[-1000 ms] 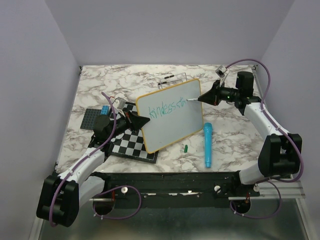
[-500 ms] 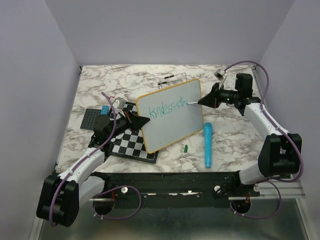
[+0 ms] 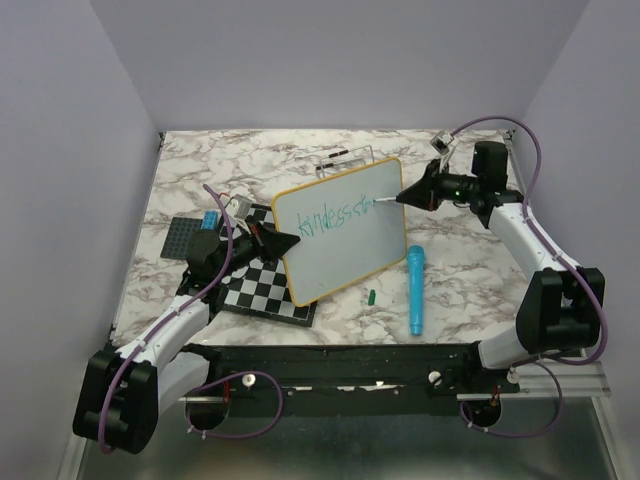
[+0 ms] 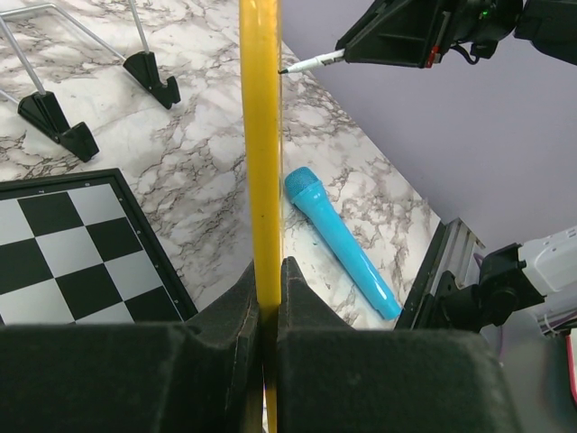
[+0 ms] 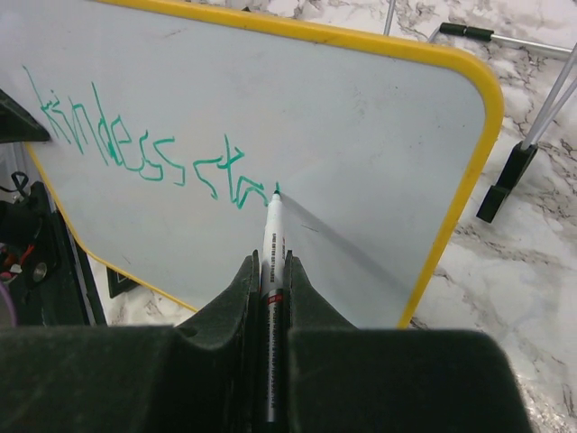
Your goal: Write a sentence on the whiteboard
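The whiteboard (image 3: 335, 235) with its yellow frame stands tilted up near the table's middle; its face (image 5: 297, 117) fills the right wrist view. My left gripper (image 3: 285, 242) is shut on the board's left frame edge (image 4: 261, 162). My right gripper (image 3: 404, 198) is shut on a white marker (image 5: 272, 239), whose green tip touches the board at the end of the writing. The sentence (image 5: 149, 149) in green reads "kindess sta" in one line, also seen from above as the green lettering (image 3: 338, 216).
A blue microphone (image 3: 414, 290) and a small green marker cap (image 3: 370, 297) lie right of the board's lower corner. A black-and-white checkered board (image 3: 262, 288) lies under the left arm, with a dark grey plate (image 3: 185, 235) beside it. A wire stand (image 3: 345, 158) sits behind the whiteboard.
The green writing has grown to the right by a letter or so. The right gripper with the marker shifted slightly along the board. The left arm and whiteboard stayed still.
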`<state>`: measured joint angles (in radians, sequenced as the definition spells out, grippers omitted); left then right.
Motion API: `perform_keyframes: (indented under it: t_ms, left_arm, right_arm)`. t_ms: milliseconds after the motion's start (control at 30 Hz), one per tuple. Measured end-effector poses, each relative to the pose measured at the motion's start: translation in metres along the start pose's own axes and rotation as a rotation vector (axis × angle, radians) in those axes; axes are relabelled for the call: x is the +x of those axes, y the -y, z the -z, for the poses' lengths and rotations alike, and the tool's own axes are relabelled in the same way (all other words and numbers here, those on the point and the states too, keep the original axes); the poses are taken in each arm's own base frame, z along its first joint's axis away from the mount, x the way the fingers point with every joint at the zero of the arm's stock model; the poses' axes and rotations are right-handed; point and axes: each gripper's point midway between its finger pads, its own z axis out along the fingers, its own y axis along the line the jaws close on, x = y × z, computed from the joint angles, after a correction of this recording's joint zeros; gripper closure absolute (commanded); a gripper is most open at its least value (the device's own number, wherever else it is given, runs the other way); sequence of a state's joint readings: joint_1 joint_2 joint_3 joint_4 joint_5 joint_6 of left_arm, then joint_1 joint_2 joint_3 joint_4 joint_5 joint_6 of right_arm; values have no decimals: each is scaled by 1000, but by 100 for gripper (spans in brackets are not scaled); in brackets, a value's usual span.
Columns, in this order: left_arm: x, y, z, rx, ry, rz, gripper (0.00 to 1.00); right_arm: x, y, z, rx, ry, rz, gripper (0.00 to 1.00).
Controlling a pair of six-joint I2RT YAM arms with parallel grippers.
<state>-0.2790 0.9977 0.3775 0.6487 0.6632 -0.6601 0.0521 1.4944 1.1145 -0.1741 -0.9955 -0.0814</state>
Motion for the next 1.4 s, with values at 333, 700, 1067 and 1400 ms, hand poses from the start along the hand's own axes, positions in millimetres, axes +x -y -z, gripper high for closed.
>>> perform_keyframes:
  t_ms: [333,700,1067,1400]
  left_arm:
    - [0,0,0,0,0,-1,100]
    - [0,0,0,0,0,-2,100]
    - [0,0,0,0,0,-1,100]
    - [0,0,0,0,0,6,100]
  right_arm:
    - [-8,3,1,20,16,5,99]
    - [-17,-1,5,27,38,36,99]
    - [-14,7,3,58,29,18,99]
    - [-14,18,8,112,34,-2,99]
